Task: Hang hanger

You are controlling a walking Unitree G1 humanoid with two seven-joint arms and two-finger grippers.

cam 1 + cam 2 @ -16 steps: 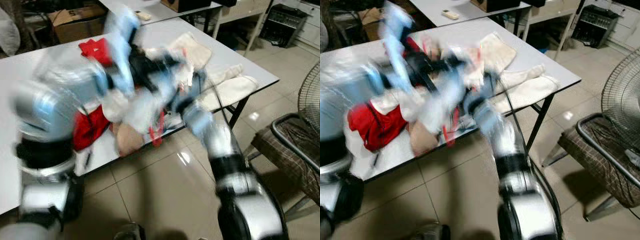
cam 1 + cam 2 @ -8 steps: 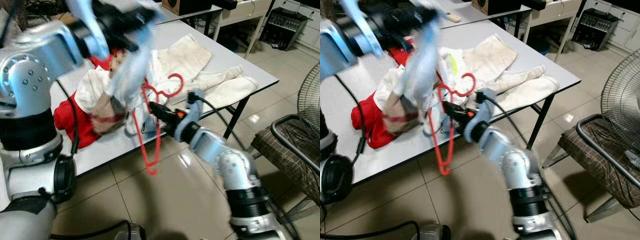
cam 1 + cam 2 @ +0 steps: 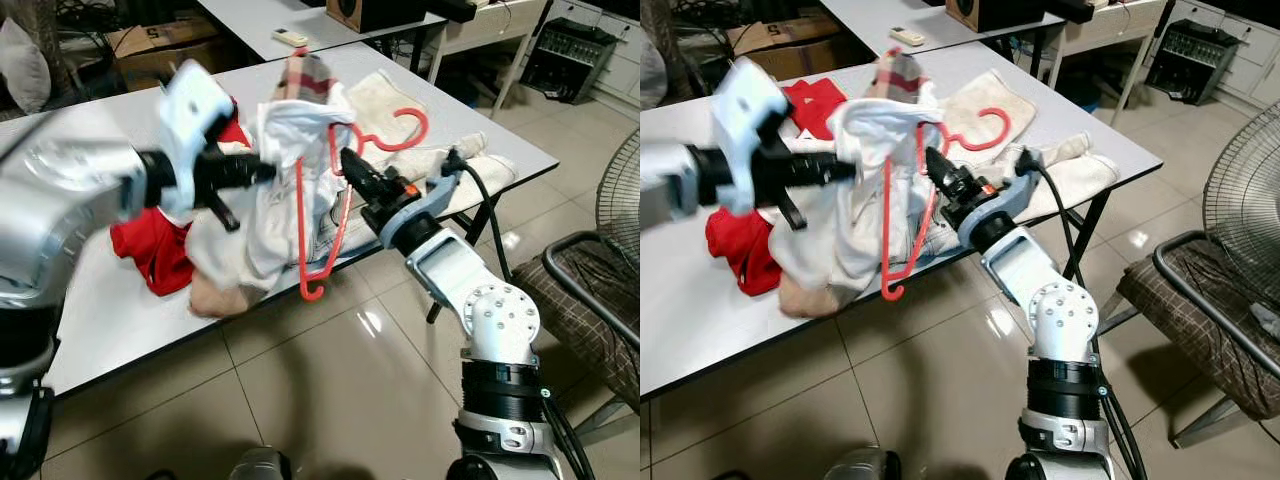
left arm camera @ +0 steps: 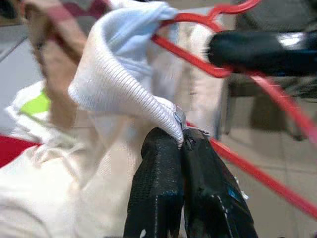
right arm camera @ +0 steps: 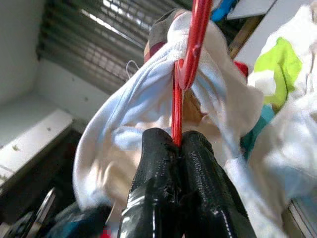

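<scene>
A red plastic hanger (image 3: 312, 294) is held up over the front edge of the white table (image 3: 520, 150). My right gripper (image 3: 347, 160) is shut on the hanger just below the hook, as the right wrist view (image 5: 176, 141) shows. A white garment (image 3: 280, 190) with a ribbed collar is draped over one shoulder of the hanger. My left gripper (image 3: 268, 170) reaches in from the left and is shut on that collar (image 4: 148, 94). The garment's lower part hangs down to the tabletop.
Red clothing (image 3: 150, 245) and cream garments (image 3: 450, 175) lie on the table. A chair (image 3: 580, 290) and a floor fan (image 3: 620, 190) stand to the right. Behind are a second table (image 3: 260, 15) with a remote (image 3: 290, 37) and a cardboard box (image 3: 160, 40).
The right gripper has raised the hanger up and to the right. The left arm has come down from high up, bringing the white garment's collar over the hanger's shoulder.
</scene>
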